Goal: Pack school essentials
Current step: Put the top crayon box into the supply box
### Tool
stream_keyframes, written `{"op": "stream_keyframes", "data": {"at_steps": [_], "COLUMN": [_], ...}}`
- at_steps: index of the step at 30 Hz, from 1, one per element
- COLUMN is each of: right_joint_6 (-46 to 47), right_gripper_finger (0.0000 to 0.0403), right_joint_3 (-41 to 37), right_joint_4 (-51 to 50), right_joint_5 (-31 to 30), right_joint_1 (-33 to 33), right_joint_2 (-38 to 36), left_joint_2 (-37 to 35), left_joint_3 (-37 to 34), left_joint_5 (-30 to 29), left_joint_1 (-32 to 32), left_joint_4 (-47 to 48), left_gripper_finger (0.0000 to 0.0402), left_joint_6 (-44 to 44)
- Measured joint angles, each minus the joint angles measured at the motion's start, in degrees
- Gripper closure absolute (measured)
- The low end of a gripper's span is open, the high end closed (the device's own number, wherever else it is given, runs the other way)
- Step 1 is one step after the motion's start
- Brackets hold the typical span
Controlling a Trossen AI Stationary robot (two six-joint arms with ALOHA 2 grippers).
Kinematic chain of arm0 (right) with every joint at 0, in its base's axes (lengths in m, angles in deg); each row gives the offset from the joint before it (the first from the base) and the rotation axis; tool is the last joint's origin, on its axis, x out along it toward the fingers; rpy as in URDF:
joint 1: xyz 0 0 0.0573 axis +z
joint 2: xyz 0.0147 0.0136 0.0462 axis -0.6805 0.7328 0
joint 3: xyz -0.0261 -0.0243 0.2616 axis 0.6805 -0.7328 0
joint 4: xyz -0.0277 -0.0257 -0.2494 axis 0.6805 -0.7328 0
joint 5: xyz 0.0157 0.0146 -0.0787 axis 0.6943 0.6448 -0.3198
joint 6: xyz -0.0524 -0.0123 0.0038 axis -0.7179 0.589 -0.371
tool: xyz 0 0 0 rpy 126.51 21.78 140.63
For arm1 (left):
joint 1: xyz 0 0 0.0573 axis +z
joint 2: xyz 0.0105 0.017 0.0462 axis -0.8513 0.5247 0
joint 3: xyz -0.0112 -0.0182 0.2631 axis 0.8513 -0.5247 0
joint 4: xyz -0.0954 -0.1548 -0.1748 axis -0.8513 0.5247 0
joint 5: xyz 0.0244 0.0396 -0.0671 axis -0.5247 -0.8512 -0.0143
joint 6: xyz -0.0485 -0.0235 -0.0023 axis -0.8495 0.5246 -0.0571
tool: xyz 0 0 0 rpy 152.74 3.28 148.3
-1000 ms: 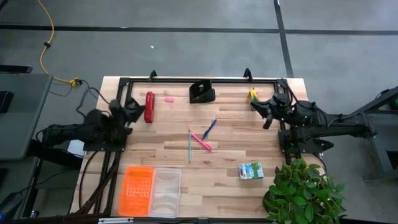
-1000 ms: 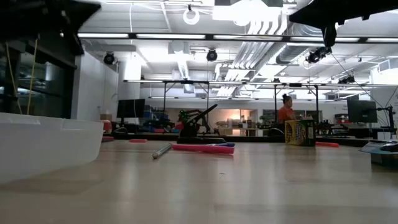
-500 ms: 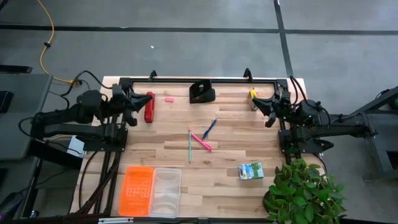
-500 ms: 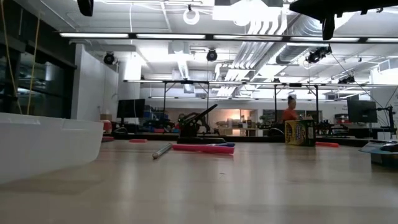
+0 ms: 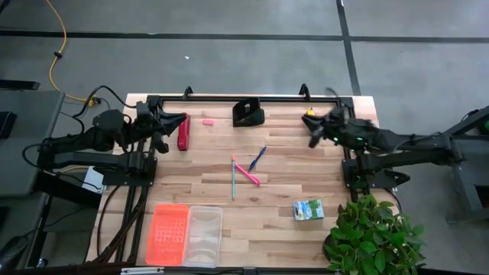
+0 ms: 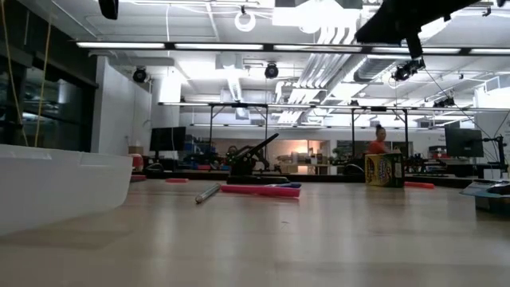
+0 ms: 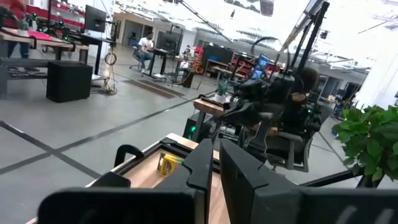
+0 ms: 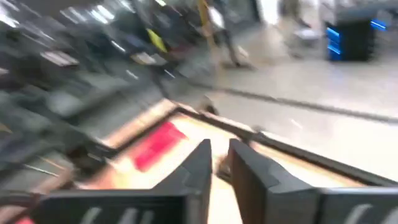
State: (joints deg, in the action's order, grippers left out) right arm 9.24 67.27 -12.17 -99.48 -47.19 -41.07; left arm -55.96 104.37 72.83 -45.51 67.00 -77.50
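Change, left arm: raised off the left table edge a second ago, now reaching toward the far left corner; dark left gripper point(image 5: 180, 119) over the top end of the long red stapler-like bar point(image 5: 182, 134), fingers a narrow slit apart, nothing between them.
Change, right arm: swung inward along the far edge; dark right gripper point(image 5: 312, 131) just beside the yellow-green crayon box point(image 5: 310, 114), fingers slightly parted, nothing held.
Unchanged: every item on the light wooden table point(image 5: 283, 179).
Pens, count: three loose at mid-table, a blue pen point(image 5: 257, 158), a pink pen point(image 5: 247, 173), a green pencil point(image 5: 233, 178); pink crosses green.
Boxes, count: two, the crayon box upright at the far right corner, a small green-and-white box point(image 5: 308, 209) near the right front.
Eraser, count: one tiny pink eraser point(image 5: 206, 121) by the far rail.
Trays, count: two touching at the front left, orange plastic tray point(image 5: 169, 234) and clear plastic tray point(image 5: 202, 235).
Other: one black tape-dispenser-like block point(image 5: 248, 112) at far centre; one green potted plant point(image 5: 370, 233) at the front right corner.
Open room: bare wood between pens and both side edges.
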Motion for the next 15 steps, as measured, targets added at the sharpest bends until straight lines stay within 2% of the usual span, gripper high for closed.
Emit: {"op": "stream_keyframes", "data": {"at_steps": [3, 9, 12, 15], "right_joint_6": [5.2, 15.21, 19.85, 22.41], "right_gripper_finger": [0.0288, 0.0181, 0.0145, 0.0127], "right_joint_3": [4.83, 12.27, 13.47, 13.47], "right_joint_4": [-8.73, -27.26, -34.0, -36.7], "right_joint_5": [-2.62, -2.73, -0.32, 1.73], "right_joint_1": [-2.31, -8.72, -12.38, -15.24], "right_joint_2": [5.69, 16.13, 20.33, 23.87], "left_joint_2": [-0.04, -0.04, -0.04, -0.04], "left_joint_3": [0.01, 0.0, 0.0, 0.0], "left_joint_5": [0.0, 0.0, 0.0, 0.0], "left_joint_1": [0.0, 0.0, 0.0, 0.0], "left_joint_4": [-0.01, -0.02, -0.02, 0.0], "left_gripper_finger": [0.038, 0.038, 0.038, 0.038], "left_joint_6": [-0.3, -0.41, -0.41, -0.41]}}
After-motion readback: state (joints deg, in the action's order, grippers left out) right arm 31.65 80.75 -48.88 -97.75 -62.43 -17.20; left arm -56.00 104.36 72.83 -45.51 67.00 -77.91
